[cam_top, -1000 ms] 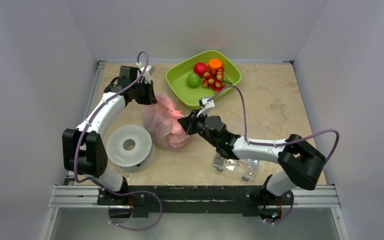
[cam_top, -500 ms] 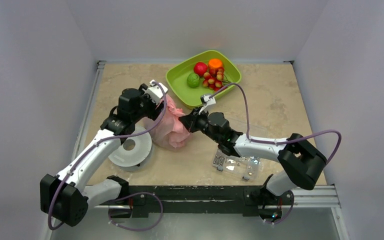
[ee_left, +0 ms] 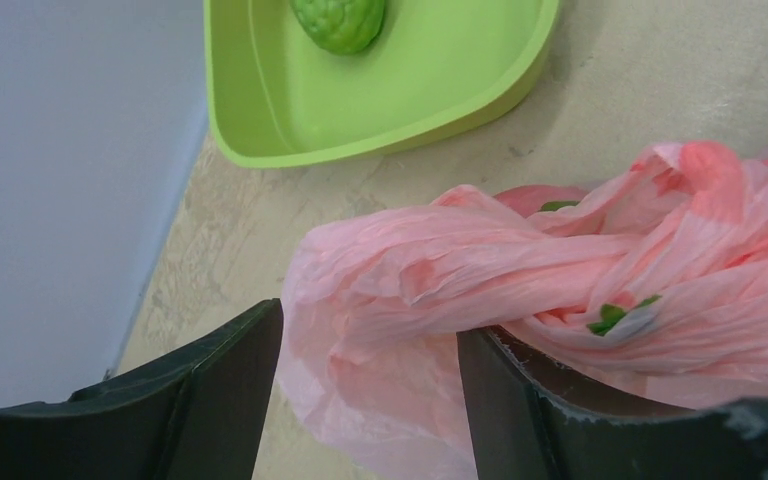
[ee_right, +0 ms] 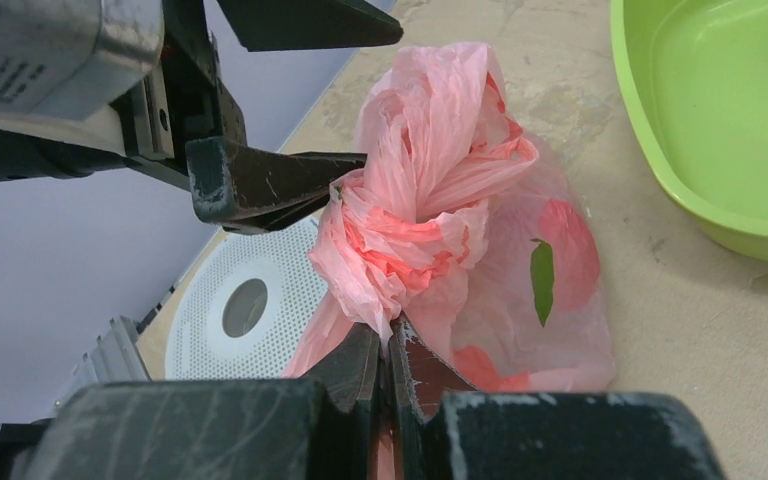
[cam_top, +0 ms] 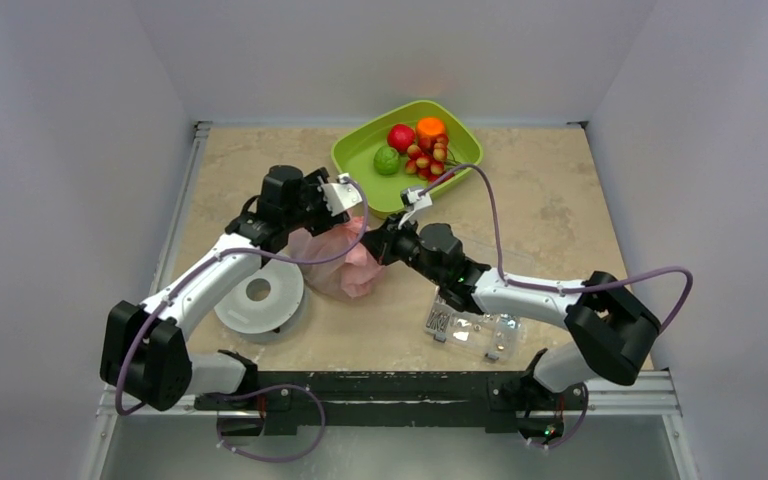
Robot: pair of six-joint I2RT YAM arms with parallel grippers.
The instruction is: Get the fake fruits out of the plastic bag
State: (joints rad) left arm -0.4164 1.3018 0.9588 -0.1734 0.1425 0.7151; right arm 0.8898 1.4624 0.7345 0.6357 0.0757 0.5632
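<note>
Pinching a fold low on the bunched neck, the right gripper (ee_right: 388, 345) has its two fingers pressed together on the thin, crinkly, translucent pink plastic bag (ee_right: 440, 200). The bag sits near the middle of the beige stone-patterned surface (cam_top: 560, 200), between the two arms and close to the shallow lime-green plastic tray (ee_left: 360, 145). The left gripper (ee_left: 370, 330) is spread wide, with one finger against the twisted neck from the other side and a ruffle of film draped over it, but nothing is clamped. Red fruits with green leaves (ee_right: 565, 255) are printed on the bag's lower wall. I judge the bag to be nearly weightless and wholly limp. It will stretch, slip and bunch rather than hold a shape, and a pull on its body would probably just drag the load across the surface. The twisted neck looks the best hold, since the film is gathered thick there. With one gripper anchoring below, the other could take a loose ruffle above and tease the mouth apart. Film this thin may tear if tugged hard.
</note>
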